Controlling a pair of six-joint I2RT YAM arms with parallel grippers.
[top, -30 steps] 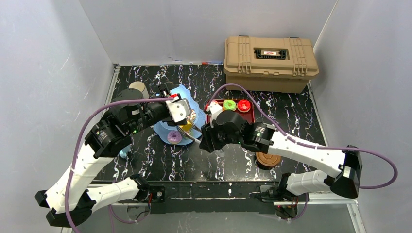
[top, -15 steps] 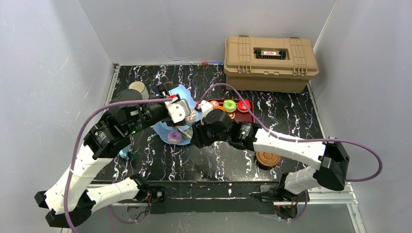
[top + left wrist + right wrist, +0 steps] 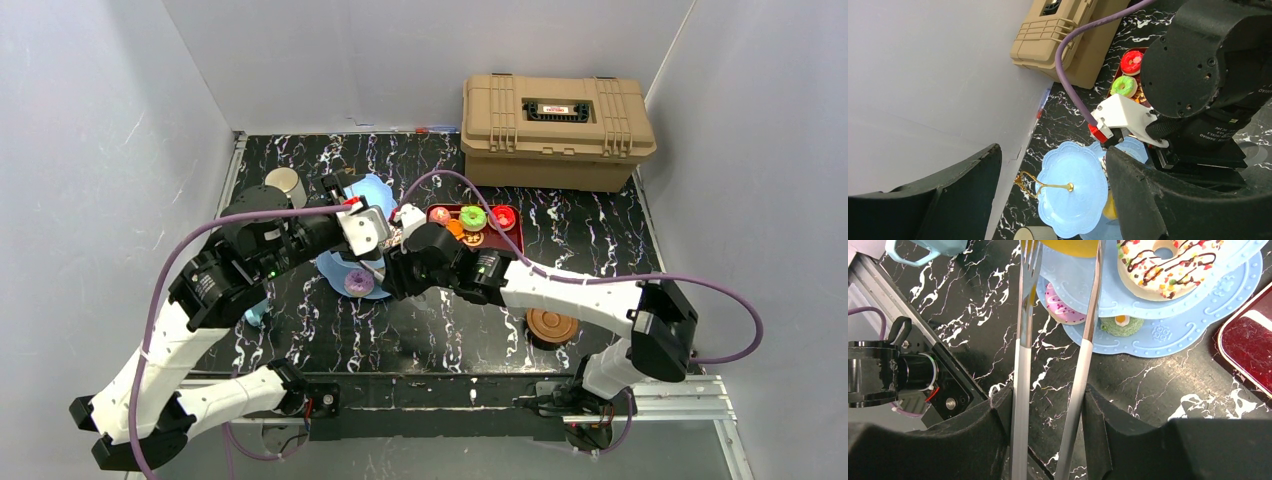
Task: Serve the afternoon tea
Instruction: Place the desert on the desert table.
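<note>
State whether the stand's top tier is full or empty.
Empty: the left wrist view shows the top tier bare blue around its gold handle.

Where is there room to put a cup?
Bare table at the front, between teal cup and brown saucer; also right of the red tray, before the tan case. Around the blue stand it is crowded.

The three-tier stand (image 3: 1078,210) sits left of centre, a cup (image 3: 286,182) just behind it to the left. The tray (image 3: 1248,345) holding donuts (image 3: 473,217) lies just right of the stand, the case (image 3: 557,130) behind the tray, saucers (image 3: 552,326) well before it; tongs (image 3: 1083,365) reach over the stand's tiers
</note>
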